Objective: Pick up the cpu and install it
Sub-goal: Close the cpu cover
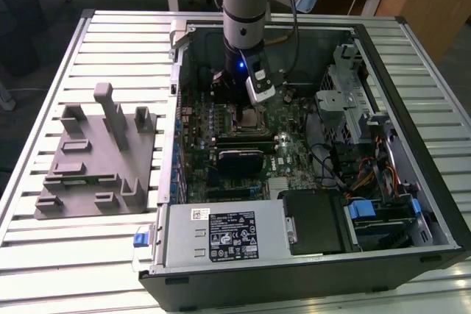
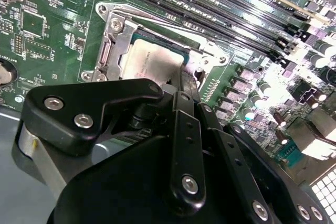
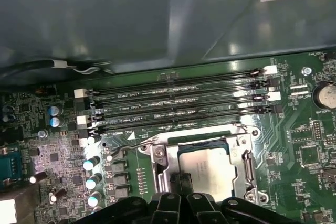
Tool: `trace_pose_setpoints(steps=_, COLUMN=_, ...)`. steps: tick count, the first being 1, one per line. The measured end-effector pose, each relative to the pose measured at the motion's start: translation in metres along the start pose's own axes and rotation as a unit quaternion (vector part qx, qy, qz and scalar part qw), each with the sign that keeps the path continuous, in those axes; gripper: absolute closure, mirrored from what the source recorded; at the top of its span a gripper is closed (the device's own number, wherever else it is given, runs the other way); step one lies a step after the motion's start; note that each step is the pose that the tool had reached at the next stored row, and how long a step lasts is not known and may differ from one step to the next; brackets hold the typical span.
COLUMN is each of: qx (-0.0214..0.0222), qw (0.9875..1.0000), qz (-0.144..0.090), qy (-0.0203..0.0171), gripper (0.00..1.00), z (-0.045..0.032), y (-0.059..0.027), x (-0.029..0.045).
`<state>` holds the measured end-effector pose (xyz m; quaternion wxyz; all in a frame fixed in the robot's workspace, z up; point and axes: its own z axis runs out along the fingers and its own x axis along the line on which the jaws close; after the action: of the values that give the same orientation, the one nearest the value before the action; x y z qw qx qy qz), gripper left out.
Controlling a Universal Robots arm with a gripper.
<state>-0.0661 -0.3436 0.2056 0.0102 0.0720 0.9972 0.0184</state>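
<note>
Silver metal tops the cpu, and it lies flat inside the metal frame of the socket, right under the pincer. The pincer looks pulled in narrow, with nothing in its grip, and its tips are at the near edge of the chip; whether they touch it cannot be told. So the chip looks to be already in place, and nothing is being carried to put in. Any move from here calls for a slow, straight, gentle touch, so the chip lies flat and the long black slots just past it are not bumped. The big computer case holds the green board below the pincer, plus a silver box and wires off to its side.
</note>
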Motion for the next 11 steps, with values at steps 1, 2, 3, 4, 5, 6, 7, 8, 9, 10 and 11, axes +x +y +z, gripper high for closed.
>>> trace_pose_setpoints(steps=1, qx=-0.0001, qw=1.0000, qz=0.000, qy=0.0000, gripper=0.89, z=0.0004, y=0.0000, x=0.0002)
trace_pose_setpoints(steps=2, qx=-0.0001, qw=1.0000, qz=0.000, qy=0.0000, gripper=0.89, z=0.0009, y=0.0000, x=0.0002)
trace_pose_setpoints(steps=3, qx=0.0000, qw=1.0000, qz=0.000, qy=0.0000, gripper=0.89, z=0.0013, y=-0.0001, x=0.0004)
trace_pose_setpoints(steps=4, qx=0.0000, qw=1.0000, qz=0.000, qy=0.0000, gripper=0.89, z=0.0017, y=-0.0002, x=0.0006)
trace_pose_setpoints(steps=5, qx=0.0001, qw=1.0000, qz=0.000, qy=0.0001, gripper=0.89, z=0.0019, y=-0.0002, x=0.0008)
trace_pose_setpoints(steps=6, qx=0.0001, qw=1.0000, qz=0.000, qy=0.0001, gripper=0.89, z=0.0022, y=-0.0003, x=0.0010)
trace_pose_setpoints(steps=7, qx=0.0000, qw=1.0000, qz=0.000, qy=0.0000, gripper=0.89, z=0.0025, y=-0.0003, x=0.0013)
trace_pose_setpoints(steps=8, qx=0.0000, qw=1.0000, qz=0.000, qy=0.0000, gripper=0.89, z=0.0028, y=-0.0004, x=0.0016)
trace_pose_setpoints(steps=9, qx=0.0000, qw=1.0000, qz=0.000, qy=0.0000, gripper=0.89, z=0.0030, y=-0.0004, x=0.0020)
trace_pose_setpoints(steps=10, qx=0.0000, qw=1.0000, qz=0.000, qy=0.0000, gripper=0.89, z=0.0032, y=-0.0005, x=0.0024)
trace_pose_setpoints(steps=11, qx=0.0001, qw=1.0000, qz=0.000, qy=0.0000, gripper=0.89, z=0.0033, y=-0.0006, x=0.0028)
